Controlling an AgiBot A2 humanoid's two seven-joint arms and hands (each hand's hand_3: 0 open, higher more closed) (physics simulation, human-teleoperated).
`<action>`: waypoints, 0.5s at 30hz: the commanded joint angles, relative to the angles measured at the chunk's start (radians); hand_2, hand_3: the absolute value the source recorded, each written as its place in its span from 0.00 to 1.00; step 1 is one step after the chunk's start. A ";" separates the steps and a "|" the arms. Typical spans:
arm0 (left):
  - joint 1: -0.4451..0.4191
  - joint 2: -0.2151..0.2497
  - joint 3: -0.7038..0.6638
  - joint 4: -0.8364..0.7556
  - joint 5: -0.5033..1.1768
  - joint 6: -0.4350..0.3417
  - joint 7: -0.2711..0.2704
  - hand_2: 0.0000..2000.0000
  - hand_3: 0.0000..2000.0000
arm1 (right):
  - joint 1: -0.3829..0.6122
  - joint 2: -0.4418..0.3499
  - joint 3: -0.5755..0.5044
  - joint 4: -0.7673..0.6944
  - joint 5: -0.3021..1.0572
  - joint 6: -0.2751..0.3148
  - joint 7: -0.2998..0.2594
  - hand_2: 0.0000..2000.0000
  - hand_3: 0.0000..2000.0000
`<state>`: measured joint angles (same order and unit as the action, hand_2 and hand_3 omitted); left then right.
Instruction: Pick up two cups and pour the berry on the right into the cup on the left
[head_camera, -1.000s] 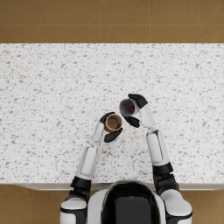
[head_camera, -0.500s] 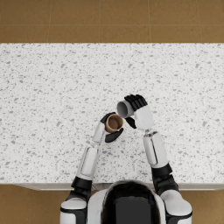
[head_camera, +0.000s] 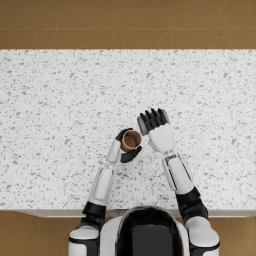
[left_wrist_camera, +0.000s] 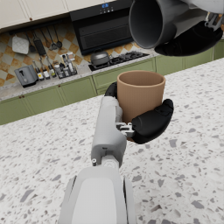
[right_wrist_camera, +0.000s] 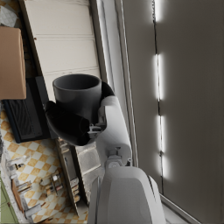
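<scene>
My left hand (head_camera: 128, 148) grips a brown cup (head_camera: 131, 140), held upright above the speckled counter (head_camera: 60, 100); the same brown cup (left_wrist_camera: 140, 94) shows in the left wrist view with the left hand (left_wrist_camera: 144, 122) wrapped round it. My right hand (head_camera: 155, 127) holds a dark grey cup (left_wrist_camera: 159, 22) tipped on its side, its mouth turned toward the brown cup and just above its rim. In the head view the right hand hides part of the grey cup. The right wrist view shows the grey cup (right_wrist_camera: 78, 96) in the right hand (right_wrist_camera: 72, 124) and the brown cup (right_wrist_camera: 11, 63) close by. No berry is visible.
The counter runs across the head view, with brown floor (head_camera: 125, 22) beyond its far edge. Green cabinets and a stove (left_wrist_camera: 109, 59) stand behind in the left wrist view.
My right hand has rolled further over, tipping the grey cup until its mouth no longer shows from above. The hand moved slightly toward the brown cup. The left hand stayed put.
</scene>
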<state>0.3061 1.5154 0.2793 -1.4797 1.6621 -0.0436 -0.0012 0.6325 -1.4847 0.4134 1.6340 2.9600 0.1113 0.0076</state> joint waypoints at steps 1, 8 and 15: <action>0.013 0.006 -0.006 -0.010 0.000 0.000 0.000 1.00 0.64 | 0.003 -0.005 0.012 0.035 0.032 0.000 0.000 1.00 0.64; 0.017 0.013 -0.005 -0.001 0.000 -0.001 0.000 1.00 0.64 | -0.006 -0.016 0.005 0.049 0.256 -0.001 0.001 1.00 0.64; 0.019 0.019 -0.011 0.004 0.000 -0.005 0.001 1.00 0.64 | -0.010 -0.031 0.005 0.038 0.471 -0.003 0.002 1.00 0.64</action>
<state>0.3094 1.5300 0.2740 -1.4672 1.6621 -0.0494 -0.0005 0.6034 -1.5057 0.4265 1.6694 3.4474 0.1077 0.0101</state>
